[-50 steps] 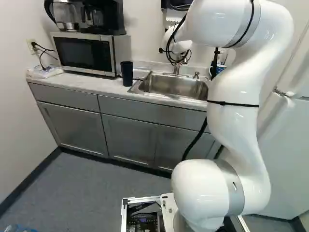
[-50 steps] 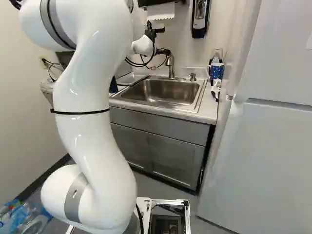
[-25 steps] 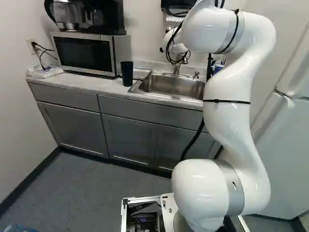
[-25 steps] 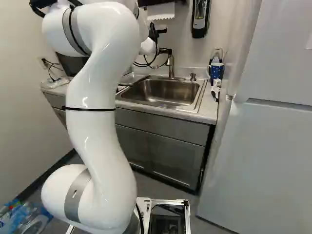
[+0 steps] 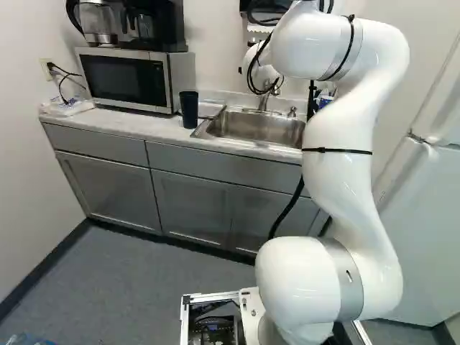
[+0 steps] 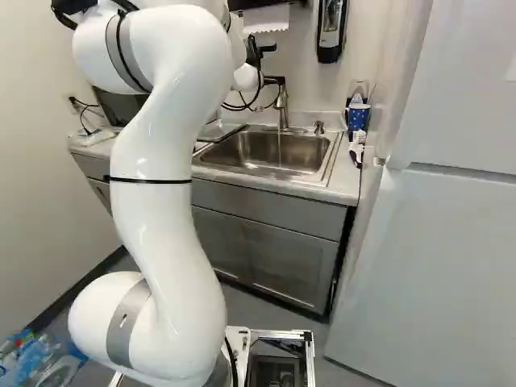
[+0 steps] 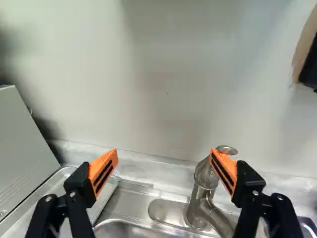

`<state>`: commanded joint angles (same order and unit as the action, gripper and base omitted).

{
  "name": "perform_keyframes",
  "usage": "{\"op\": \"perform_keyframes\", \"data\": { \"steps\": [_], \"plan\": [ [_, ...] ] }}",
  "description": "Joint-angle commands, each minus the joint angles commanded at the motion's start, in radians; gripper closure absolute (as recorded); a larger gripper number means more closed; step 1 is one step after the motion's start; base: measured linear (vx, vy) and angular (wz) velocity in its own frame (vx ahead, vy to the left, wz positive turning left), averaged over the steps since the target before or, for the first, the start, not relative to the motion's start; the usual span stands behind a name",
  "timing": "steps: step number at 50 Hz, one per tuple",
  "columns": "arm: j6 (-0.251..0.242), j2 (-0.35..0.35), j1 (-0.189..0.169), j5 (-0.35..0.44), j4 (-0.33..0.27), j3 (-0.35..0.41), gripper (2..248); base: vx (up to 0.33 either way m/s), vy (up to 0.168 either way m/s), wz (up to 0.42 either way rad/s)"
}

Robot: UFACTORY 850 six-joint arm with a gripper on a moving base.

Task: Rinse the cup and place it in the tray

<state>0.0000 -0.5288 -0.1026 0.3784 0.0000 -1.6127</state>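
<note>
Cup (image 5: 189, 109), dark, upright on worktop (image 5: 118, 123), btwn microwave (image 5: 126, 79) & sink (image 5: 255, 126) in L base view. Gripper (image 6: 272, 80) up at faucet (image 7: 202, 188), jaws wide open; one orange pad (image 7: 231, 166) overlaps faucet lever (image 7: 227, 149) in wrist view, can't tell re: contact. Thin water stream (image 6: 280, 147) running into sink. Dotted mug (image 6: 359, 118) on worktop, opp. side of sink from cup.

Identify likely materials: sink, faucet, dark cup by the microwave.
Sink: stainless steel probably, satin; soft grey reflections.
Faucet: metal, brushed-nickel look; blurred highlights, no mirror shine. Could be plated.
Dark cup: opaque, smooth-sided, likely plastic; coated metal possible.
</note>
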Motion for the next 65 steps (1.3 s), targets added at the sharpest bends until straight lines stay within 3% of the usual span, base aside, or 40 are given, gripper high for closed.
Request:
{"op": "perform_keyframes", "data": {
  "steps": [25,65],
  "plan": [
    [0.0,0.013,-0.001,0.014,0.0,0.017,3,0.0,0.0,0.0],
    [0.0,0.215,-0.027,0.014,0.0,0.258,3,0.0,0.0,0.0]
  ]
}}
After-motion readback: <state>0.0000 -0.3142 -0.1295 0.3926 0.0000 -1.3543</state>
